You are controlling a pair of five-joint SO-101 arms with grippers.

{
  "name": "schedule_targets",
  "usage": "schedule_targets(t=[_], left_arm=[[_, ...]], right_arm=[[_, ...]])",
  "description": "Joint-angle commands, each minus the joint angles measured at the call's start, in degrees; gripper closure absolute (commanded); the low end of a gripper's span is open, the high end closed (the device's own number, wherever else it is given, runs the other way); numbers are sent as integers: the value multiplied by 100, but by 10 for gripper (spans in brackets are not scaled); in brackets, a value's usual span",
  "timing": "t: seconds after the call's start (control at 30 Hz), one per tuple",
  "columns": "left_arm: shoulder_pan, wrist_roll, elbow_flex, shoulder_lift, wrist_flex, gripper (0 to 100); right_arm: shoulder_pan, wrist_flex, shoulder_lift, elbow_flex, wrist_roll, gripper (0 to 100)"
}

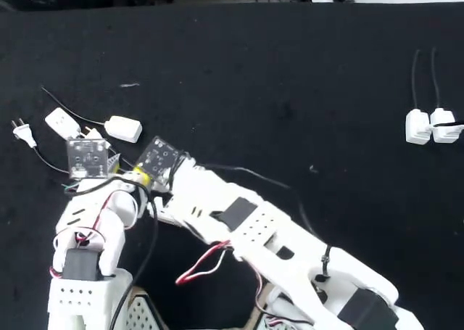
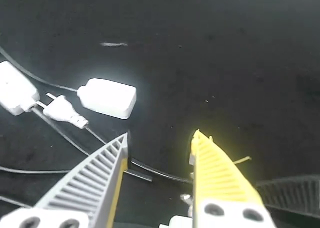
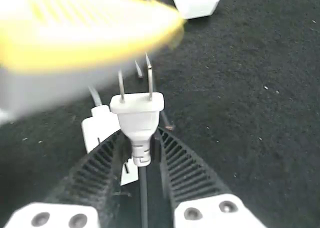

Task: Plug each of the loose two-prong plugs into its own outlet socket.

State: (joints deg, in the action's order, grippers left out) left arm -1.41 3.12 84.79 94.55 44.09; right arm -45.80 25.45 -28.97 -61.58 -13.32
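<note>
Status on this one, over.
Left gripper open, empty. Right gripper shut on plug, prongs out. In the way: yellow finger, close before prongs.

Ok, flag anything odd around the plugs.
The white two-prong plug is clamped in the right gripper, but the yellow finger of the left gripper sits close ahead of its prongs, crowding them. Nothing looks damaged.

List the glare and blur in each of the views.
High view: even light, but the two white blocks at the right edge wash out. Left wrist view: the white socket block glares, its detail lost. Right wrist view: a yellow finger near the lens is blurred; the plug is in focus.
</note>
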Motion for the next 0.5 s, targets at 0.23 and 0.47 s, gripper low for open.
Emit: schedule_targets(t=[0.23,0.47], left_arm=[[145,-158,163,53,-132,795],[145,-158,215,53,-237,795]], right_arm=[[-290,290,-831,136,-26,988],[-290,440,-1780,-268,176,988]])
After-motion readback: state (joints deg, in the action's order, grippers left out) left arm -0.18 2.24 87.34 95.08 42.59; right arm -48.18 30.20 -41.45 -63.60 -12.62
